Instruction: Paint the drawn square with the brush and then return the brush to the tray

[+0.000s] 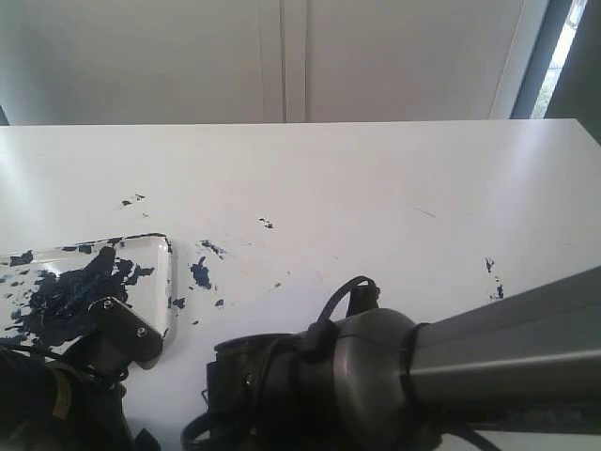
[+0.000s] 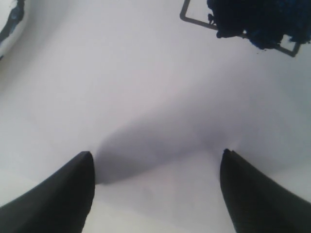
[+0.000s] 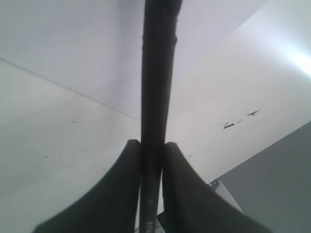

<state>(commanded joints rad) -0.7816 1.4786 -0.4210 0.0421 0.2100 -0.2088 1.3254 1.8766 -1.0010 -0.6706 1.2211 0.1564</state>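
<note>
My right gripper (image 3: 152, 145) is shut on the brush (image 3: 156, 73). Its thin black handle runs straight out between the two fingers, and the tip is out of view. My left gripper (image 2: 155, 160) is open with nothing between its fingers, hovering over white paper. Beyond it lies the drawn square (image 2: 252, 19), a thin dark outline partly filled with dark blue-black paint. The tray (image 1: 169, 282), smeared with dark blue paint, sits at the left of the exterior view, with my left arm (image 1: 56, 395) just in front of it.
The right arm's wrist and forearm (image 1: 423, 366) fill the lower right of the exterior view and hide the table behind them. Small dark paint splatters (image 1: 200, 273) dot the white table beside the tray. A white wall stands behind the table's far edge.
</note>
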